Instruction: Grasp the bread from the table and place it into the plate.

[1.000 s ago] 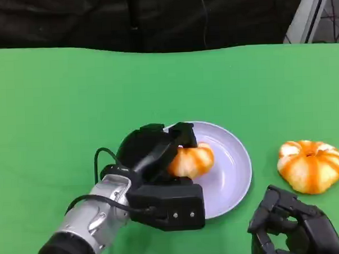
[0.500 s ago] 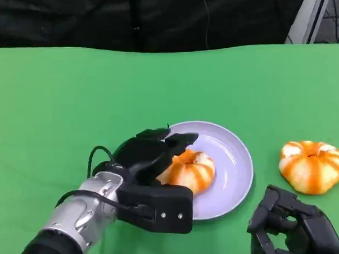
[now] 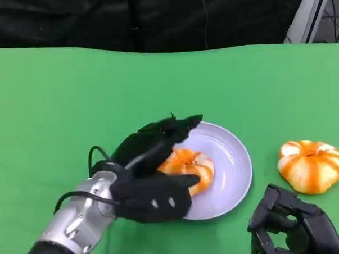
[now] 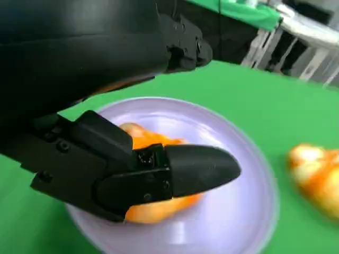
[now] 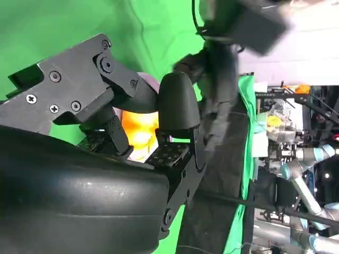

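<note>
The bread point(image 3: 187, 167) is set at the plate's point(image 3: 235, 158) 9 o'clock side, bracketed loosely by the left hand's point(image 3: 152, 173) wide fingers point(image 3: 178, 126) as if for release, while the right hand point(image 3: 292, 225) is kept curled, empty, above the tabletop point(image 3: 72, 97).

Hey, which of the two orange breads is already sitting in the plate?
The bread under the left hand lies in the lavender plate. The other bread sits on the green table, right of the plate.
</note>
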